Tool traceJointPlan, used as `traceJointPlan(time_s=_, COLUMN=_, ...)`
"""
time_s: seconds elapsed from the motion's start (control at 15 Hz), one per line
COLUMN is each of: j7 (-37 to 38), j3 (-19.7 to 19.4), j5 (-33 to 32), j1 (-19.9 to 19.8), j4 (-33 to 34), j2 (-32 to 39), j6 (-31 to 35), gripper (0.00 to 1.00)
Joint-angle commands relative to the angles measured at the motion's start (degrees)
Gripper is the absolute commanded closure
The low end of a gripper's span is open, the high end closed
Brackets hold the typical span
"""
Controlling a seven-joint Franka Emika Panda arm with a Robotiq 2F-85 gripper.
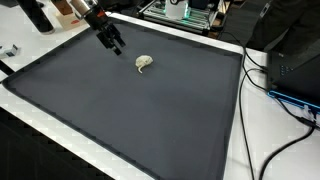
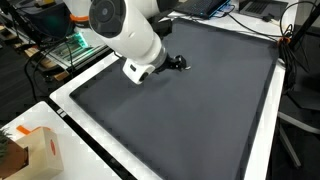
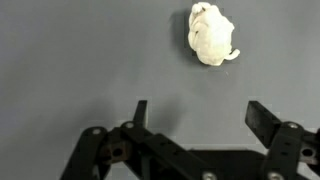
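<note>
At the left end of the mat's far side, in an exterior view, the gripper [image 1: 116,46] points down at the dark grey mat [image 1: 130,115]. Its jaws are spread apart with nothing between them. Whether the tips touch the surface cannot be told. Just to the right of the gripper lies a small white crumpled lump [image 1: 144,64], resting on the mat and clear of the fingers. Well to the right of both, black cables [image 1: 258,66] trail over the white table rim [image 1: 248,120].

In an exterior view from another side, a cardboard box [image 2: 30,150] sits far to the left of the gripper [image 2: 178,62], off the mat. Only a small bit of the lump shows there, just past the fingertips.

In the wrist view the black fingers [image 3: 140,110] stand wide apart on either side of bare mat [image 3: 80,50]. The white crumpled lump [image 3: 211,34] lies ahead of the fingertips, slightly toward the right-hand finger, untouched.
</note>
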Motion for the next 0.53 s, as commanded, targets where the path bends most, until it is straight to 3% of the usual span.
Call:
traceJointPlan(time_s=0.0, j7=8.73, j3=-0.33, j5=-5.44, j1=1.92, j4=3.98, j2=2.99, j6=-1.59, gripper=0.0)
traceJointPlan(time_s=0.47, j7=21.12, j3=-0.14, j5=-17.89, j1=6.03, j4=10.23, j2=5.98, j6=-4.42, gripper=0.0)
